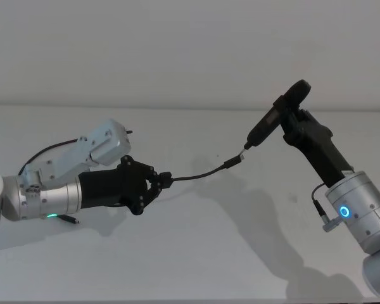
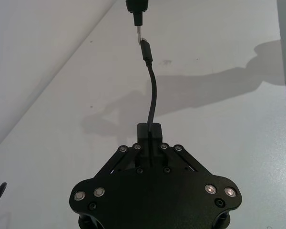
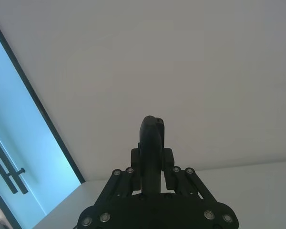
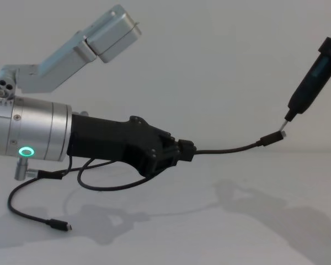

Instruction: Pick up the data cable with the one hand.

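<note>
Reaching in from the left above the white surface (image 1: 196,253), the left gripper (image 1: 165,180) has its fingers pinched on the data cable (image 1: 199,175), held clear in the air. The cable's plug (image 4: 272,137) meets the slim tool's (image 1: 264,126) metal tip; the right gripper (image 3: 152,164) clamps that tool.

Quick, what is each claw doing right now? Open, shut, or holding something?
Left claw: shut on the data cable, held off the table.
Right claw: shut on the slim dark tool, its tip by the cable's plug.
</note>
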Action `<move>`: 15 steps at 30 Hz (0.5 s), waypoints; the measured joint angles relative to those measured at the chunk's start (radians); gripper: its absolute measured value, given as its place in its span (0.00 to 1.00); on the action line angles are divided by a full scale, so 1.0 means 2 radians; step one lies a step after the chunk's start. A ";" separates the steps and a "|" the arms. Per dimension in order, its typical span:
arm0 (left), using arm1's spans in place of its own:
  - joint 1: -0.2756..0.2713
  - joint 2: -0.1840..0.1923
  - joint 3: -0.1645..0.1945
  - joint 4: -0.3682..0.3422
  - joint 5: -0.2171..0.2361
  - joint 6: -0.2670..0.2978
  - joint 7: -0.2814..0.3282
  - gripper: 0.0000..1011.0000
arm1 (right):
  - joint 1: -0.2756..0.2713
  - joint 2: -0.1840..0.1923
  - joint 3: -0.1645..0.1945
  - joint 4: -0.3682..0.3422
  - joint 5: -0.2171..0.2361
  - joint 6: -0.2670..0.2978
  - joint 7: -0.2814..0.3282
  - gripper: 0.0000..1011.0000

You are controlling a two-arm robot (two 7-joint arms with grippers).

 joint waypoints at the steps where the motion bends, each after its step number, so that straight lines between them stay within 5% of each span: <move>1: 0.000 0.000 0.000 0.000 0.000 0.000 0.000 0.04 | 0.000 0.000 0.000 0.000 0.000 0.000 0.000 0.27; 15: 0.000 0.000 0.000 0.000 0.000 0.000 0.000 0.04 | 0.000 0.001 -0.001 -0.001 0.000 0.001 -0.001 0.27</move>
